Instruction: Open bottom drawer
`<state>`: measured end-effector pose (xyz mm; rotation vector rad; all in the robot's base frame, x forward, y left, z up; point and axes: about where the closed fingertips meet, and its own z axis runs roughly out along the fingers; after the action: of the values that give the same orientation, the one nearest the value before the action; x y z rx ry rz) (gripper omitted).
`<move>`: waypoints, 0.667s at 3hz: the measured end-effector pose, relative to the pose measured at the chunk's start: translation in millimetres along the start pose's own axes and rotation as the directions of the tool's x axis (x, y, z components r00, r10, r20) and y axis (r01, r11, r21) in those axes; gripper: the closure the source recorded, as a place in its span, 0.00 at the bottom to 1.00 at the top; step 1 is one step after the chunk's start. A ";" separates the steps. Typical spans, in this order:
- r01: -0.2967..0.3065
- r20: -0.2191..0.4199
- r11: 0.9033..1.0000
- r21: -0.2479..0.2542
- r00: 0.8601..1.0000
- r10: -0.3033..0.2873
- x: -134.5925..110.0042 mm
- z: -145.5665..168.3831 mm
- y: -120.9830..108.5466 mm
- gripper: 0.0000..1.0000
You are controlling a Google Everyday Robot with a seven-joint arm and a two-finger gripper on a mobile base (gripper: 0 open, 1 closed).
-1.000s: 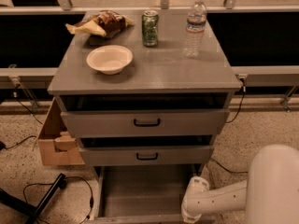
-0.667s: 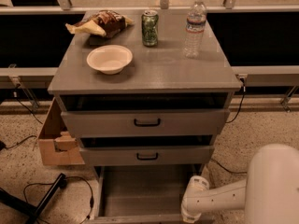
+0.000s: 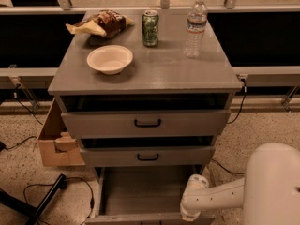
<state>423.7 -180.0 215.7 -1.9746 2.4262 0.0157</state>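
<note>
The bottom drawer [image 3: 140, 191] of the grey cabinet is pulled out, and its plain grey interior shows. Its front panel sits at the bottom edge of the view [image 3: 140, 219]; the handle is out of view. The white arm reaches from the lower right down to the drawer's front right corner. The gripper [image 3: 190, 214] is at that corner, just above the frame edge. The middle drawer [image 3: 147, 157] and the top drawer [image 3: 147, 123] each stand slightly ajar, with black bar handles.
On the cabinet top [image 3: 150, 67] stand a white bowl [image 3: 109, 59], a green can [image 3: 150, 28], a water bottle [image 3: 195, 27] and a chip bag [image 3: 101, 23]. A cardboard box [image 3: 56, 142] sits left of the cabinet. Cables and a black stand leg [image 3: 42, 198] lie on the floor.
</note>
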 end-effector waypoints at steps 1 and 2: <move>0.000 0.000 1.000 -0.003 1.000 0.000 0.1 1.1 1.3 0.57; 0.001 -0.001 1.000 -0.006 1.000 -0.001 0.3 2.4 2.9 0.28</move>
<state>420.8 -179.7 213.3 -1.9779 2.4287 0.0219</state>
